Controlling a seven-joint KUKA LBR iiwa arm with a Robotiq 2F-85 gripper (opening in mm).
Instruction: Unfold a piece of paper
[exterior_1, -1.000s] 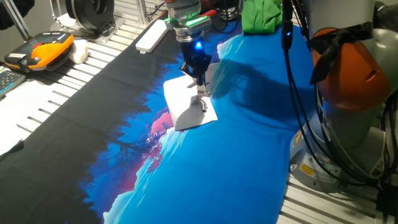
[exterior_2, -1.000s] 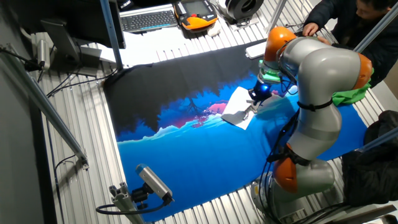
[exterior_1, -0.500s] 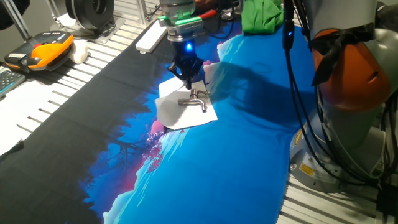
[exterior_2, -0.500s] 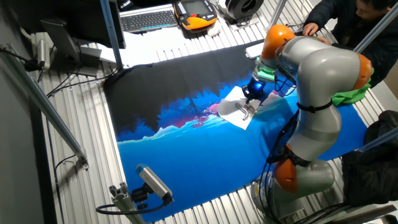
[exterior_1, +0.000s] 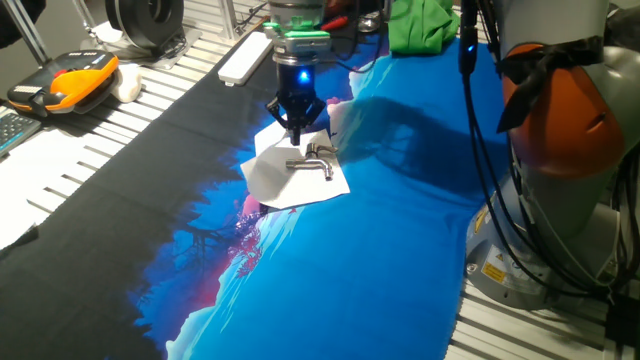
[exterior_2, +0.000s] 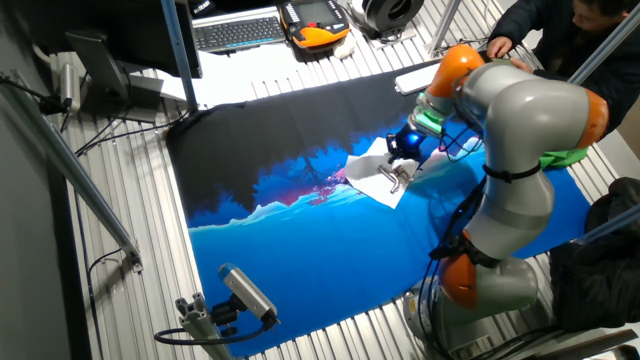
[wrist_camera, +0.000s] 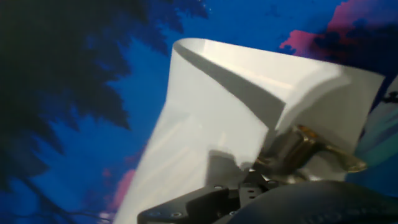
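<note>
The white creased piece of paper (exterior_1: 288, 180) lies on the blue and black cloth (exterior_1: 380, 230), partly opened, with one flap raised. A small bent metal piece (exterior_1: 314, 162) rests on it. My gripper (exterior_1: 296, 127) is at the paper's far edge, fingers closed on the raised flap. In the other fixed view the gripper (exterior_2: 400, 152) stands over the paper (exterior_2: 372, 183) beside the metal piece (exterior_2: 392, 176). In the hand view the paper (wrist_camera: 211, 118) rises as a curved flap towards my fingers (wrist_camera: 249, 196), with the metal piece (wrist_camera: 308, 152) at the right.
A long white plastic bar (exterior_1: 244, 58) lies behind the gripper. An orange and black pendant (exterior_1: 65, 83) is at the far left, a green cloth (exterior_1: 420, 25) at the back. A keyboard (exterior_2: 235, 32) and a person (exterior_2: 545, 35) are beyond the cloth.
My gripper has moved left and away across the paper, pulling the flap with it. The paper has spread wider and the metal piece now lies bare on it.
</note>
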